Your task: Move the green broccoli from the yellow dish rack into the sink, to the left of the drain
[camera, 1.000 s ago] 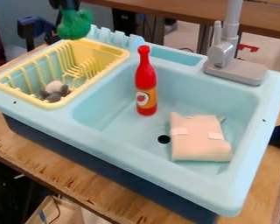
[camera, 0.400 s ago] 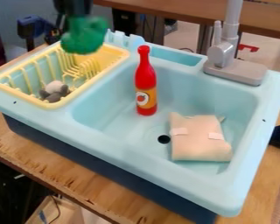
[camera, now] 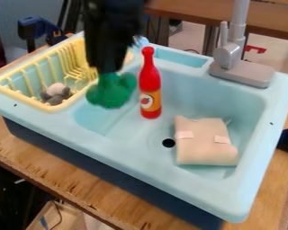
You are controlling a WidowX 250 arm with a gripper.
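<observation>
"Green lumpy toy [camera: 111,92], pinched by the black end effector [camera: 111,68]. Position: above the left edge of the basin in the blue sink [camera: 122,139], seen between the yellow rack [camera: 56,107] and the red bottle [camera: 150,83]."

"What does sound handling require?"

"An even, moderate squeeze, since the lobes probably give or roll under uneven pressure. Height should clear both rack rim and basin edge, with a margin from the upright bottle, which a sideways brush could topple."

"And its orientation?"

"Rounded lobes face downward, beneath the end effector. Outline: nearly as broad as tall, so no long axis can be told; the upper end is partly hidden."
</observation>
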